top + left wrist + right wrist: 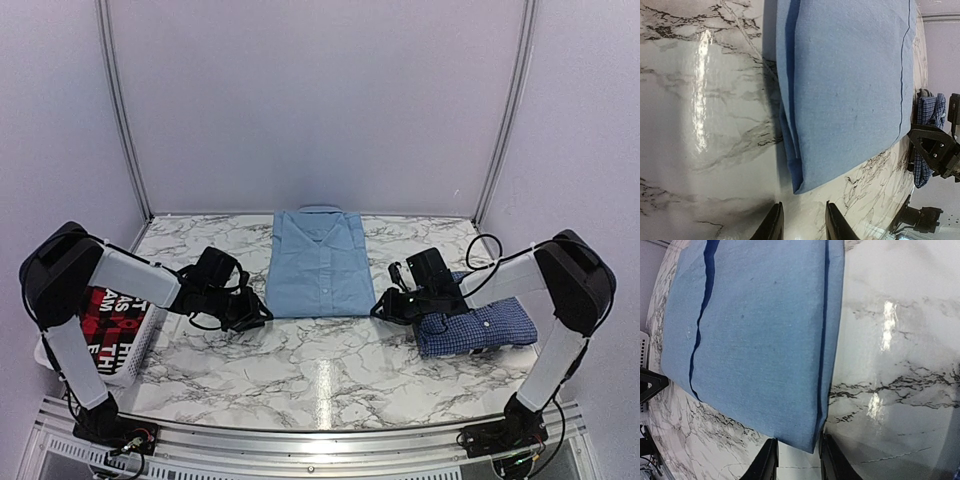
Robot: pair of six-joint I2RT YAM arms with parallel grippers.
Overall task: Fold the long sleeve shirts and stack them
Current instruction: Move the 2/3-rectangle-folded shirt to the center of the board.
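The folded light blue shirt (pixel 320 265) lies collar-away in the middle of the marble table. The folded dark blue checked shirt (pixel 478 326) lies to its right, under the right arm. My left gripper (pixel 262 314) is open at the light blue shirt's near left corner (pixel 802 182), just short of it; its fingers (pixel 771 225) are apart with bare table between. My right gripper (pixel 380 309) is open at the shirt's near right corner (pixel 812 440), which reaches between its fingertips (pixel 766 465). The checked shirt also shows in the left wrist view (pixel 926 140).
A white basket (pixel 120 345) at the left edge holds a red-and-black garment with white letters (pixel 105 320). Pale walls close in the table on three sides. A metal rail (pixel 320 440) runs along the near edge.
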